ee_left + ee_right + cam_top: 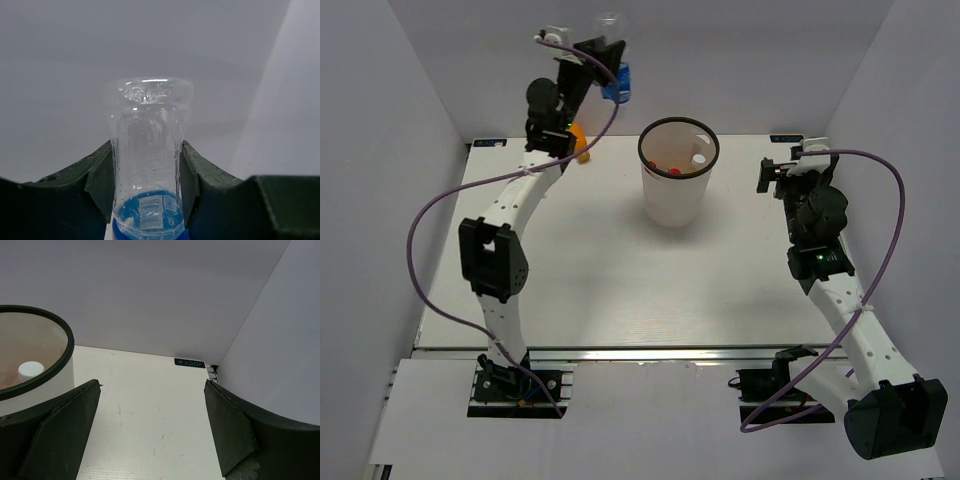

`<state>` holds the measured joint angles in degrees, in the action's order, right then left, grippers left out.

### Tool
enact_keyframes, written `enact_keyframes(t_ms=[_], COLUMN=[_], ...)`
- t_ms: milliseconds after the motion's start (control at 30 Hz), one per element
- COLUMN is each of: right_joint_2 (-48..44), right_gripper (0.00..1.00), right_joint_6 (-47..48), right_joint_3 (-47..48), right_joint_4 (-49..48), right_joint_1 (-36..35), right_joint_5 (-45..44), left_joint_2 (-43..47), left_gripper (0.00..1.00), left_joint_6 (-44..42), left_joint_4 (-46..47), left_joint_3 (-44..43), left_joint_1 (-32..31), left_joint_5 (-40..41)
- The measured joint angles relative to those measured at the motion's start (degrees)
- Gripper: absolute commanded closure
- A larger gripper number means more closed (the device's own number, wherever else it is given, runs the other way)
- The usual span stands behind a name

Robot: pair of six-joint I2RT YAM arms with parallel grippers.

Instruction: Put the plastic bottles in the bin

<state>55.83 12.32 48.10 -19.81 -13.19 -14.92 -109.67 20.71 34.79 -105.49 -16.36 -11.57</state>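
Plastic bottles are what you are clearing into the bin, and one is in the air now. Nearest to you, the right tool (782,172) is hanging with its jaws wide apart, gripping nothing, over the tabletop (600,290) to the right of the bin. Past it, the bin (672,200) is standing upright toward the far middle of the tabletop; red caps and a white cap are showing inside, so some bottles seem to be in already. Further back on the left, an orange bottle (581,142) is sitting on the tabletop, partly hidden by the left arm. Farthest away, the left tool (610,65) is clamping a clear bottle with a blue label (616,82), raised high near the back wall, beyond and left of the bin.

To do this step well, you are likely wanting to:
- carry the bottle right and toward you until it is hanging inside the black rim
- keep the grip firm on the way, since the clear end is sticking out past the fingers
- lower it a little before parting the jaws, so it is dropping straight in

Writing: a small black tag (189,363) at the far edge of the tabletop is reading "XDOF". Nothing on the blue label is legible.
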Motion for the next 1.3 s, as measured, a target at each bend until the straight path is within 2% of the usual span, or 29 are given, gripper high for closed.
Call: enact_keyframes(t_ms=[100, 267, 533, 700, 800, 900, 1033, 1167, 1267, 1300], right_joint_2=[0.2, 0.5, 2.0, 2.0, 2.0, 2.0, 2.0, 2.3, 2.8, 2.8], right_gripper=[0.11, 0.11, 0.11, 0.11, 0.11, 0.11, 0.11, 0.11, 0.11, 0.11], right_joint_6=[0.0, -0.2, -1.4, -1.6, -1.6, -1.4, -1.4, -1.4, -1.4, -1.4], right_joint_3=[0.0, 0.0, 0.0, -0.2, -0.2, -0.2, -0.2, -0.3, -0.3, -0.3], right_joint_4=[0.0, 0.0, 0.3, 0.3, 0.3, 0.3, 0.3, 0.3, 0.3, 0.3], right_joint_1=[0.4, 1.3, 2.5, 2.9, 3.0, 3.1, 3.3, 3.5, 3.7, 3.8], right_joint_5=[-0.1, 0.0, 1.2, 1.9, 2.5, 3.0, 3.2, 3.5, 4.1, 4.2], left_joint_2=[-6.2, -9.9, -11.1, -12.5, -16.2, -23.5, -28.3, -27.2, -24.8, -24.2], left_gripper=[0.83, 0.83, 0.83, 0.84, 0.84, 0.83, 0.79, 0.72, 0.61, 0.5], left_joint_6=[-2.5, -4.8, -4.8, -4.5, -4.0, -3.6, -3.6, -4.3, -4.8, -4.8], left_joint_4=[-1.5, -1.9, 1.6, 10.8, 15.8, 16.4, 15.4, 18.7, 22.9, 23.5], left_joint_3=[-7.0, -9.6, -9.9, -6.0, -6.0, -11.4, -12.3, -4.6, 0.6, 1.6], left_joint_1=[-4.2, -9.4, -10.1, -11.1, -11.5, -11.8, -12.1, -12.3, -12.5, -12.6], left_joint_5=[-1.3, -3.7, -4.7, -3.8, -3.3, -3.5, -4.3, -4.1, -3.5, -3.5])
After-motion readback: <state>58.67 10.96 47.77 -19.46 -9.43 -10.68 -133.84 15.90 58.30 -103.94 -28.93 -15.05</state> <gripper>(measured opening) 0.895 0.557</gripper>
